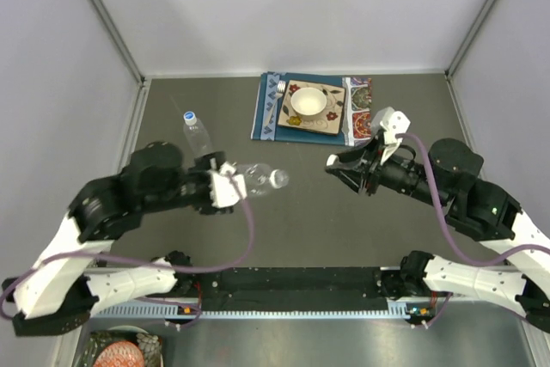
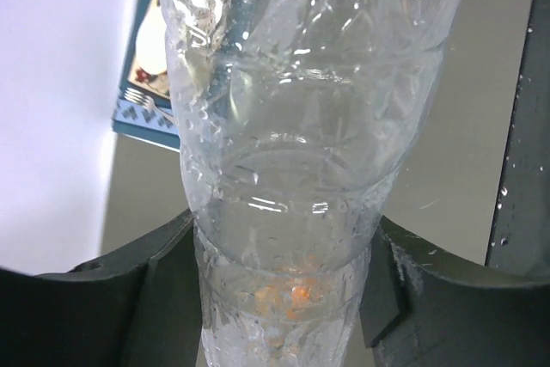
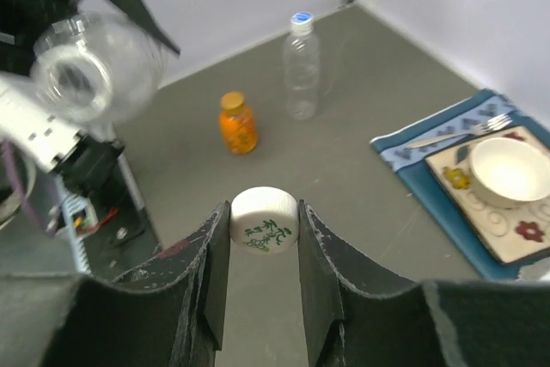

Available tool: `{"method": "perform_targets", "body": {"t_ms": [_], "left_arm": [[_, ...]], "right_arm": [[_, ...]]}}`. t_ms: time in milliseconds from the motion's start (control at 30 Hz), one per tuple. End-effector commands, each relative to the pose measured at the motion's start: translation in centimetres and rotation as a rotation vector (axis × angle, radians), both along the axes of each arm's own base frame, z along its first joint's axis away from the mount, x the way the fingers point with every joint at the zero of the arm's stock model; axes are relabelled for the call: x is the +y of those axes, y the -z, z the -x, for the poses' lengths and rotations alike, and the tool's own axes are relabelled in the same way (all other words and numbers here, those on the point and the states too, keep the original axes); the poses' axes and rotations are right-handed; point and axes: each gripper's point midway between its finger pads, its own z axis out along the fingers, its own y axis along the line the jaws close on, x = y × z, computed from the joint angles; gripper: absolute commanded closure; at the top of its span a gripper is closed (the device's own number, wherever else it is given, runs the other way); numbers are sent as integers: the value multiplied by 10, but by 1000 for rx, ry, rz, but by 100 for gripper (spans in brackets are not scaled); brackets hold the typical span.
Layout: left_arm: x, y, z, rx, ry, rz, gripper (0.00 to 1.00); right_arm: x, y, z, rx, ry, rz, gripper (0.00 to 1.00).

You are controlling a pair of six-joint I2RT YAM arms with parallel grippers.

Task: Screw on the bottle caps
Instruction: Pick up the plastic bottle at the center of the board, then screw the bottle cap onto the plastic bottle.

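Within right hand [image 3: 262, 214], white cap [image 3: 264, 217], green lettering [image 3: 260, 231]

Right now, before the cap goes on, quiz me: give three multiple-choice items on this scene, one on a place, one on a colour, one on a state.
1. The white bowl sits:
A) on the patterned plate at the far side
B) beside the arm bases
C) in a gripper

2. The cap in the right gripper is:
A) orange
B) white with green print
C) blue

3. The clear bottle in the left gripper is:
A) upright and capped
B) held sideways off the table, mouth uncapped
C) lying crushed on the table

Answers:
1 A, the top view shows it on the plate.
2 B, the right wrist view shows it up close.
3 B, the top view shows it sideways and the right wrist view shows its open mouth.
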Motion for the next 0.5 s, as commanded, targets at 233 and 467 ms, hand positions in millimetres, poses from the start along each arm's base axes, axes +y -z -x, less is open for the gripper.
{"method": "perform_targets", "body": {"t_ms": [233,467], "left_arm": [[21,-2,29,-21,118,-28,36],[11,-1,12,-3,33,-15,36]], "right_arm": [[28,-43,71,-48,-468,47,86],[40,-35,67,-63,-508,95,85]]}}
